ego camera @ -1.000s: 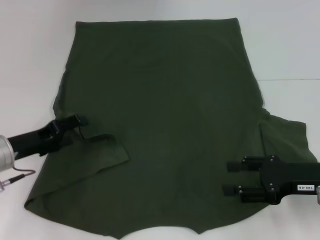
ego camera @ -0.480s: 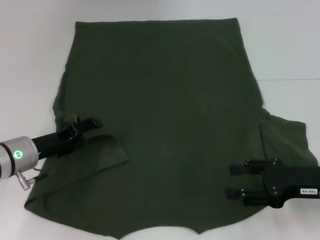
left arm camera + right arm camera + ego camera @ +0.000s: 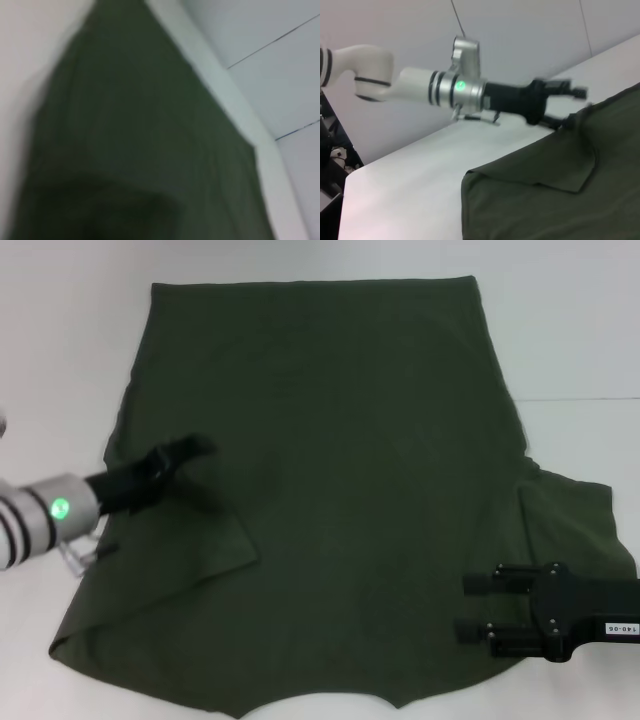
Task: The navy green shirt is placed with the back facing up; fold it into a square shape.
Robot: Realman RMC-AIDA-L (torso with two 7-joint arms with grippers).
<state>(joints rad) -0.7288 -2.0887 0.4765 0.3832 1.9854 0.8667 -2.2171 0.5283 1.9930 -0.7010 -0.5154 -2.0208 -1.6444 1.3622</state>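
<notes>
The left gripper (image 3: 185, 452), fingers apart, hangs above the shirt (image 3: 340, 490) at its left edge; the right gripper (image 3: 480, 607), also apart, lies over the right shoulder.

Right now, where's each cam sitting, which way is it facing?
Head: above, looking down at the dark olive-green soft fabric shirt on the white table; left gripper and right gripper show.
Left wrist: close over the shirt; no own fingers visible.
Right wrist: low, looking across the shirt at the left gripper.
Shared: the shirt, in all three.
</notes>
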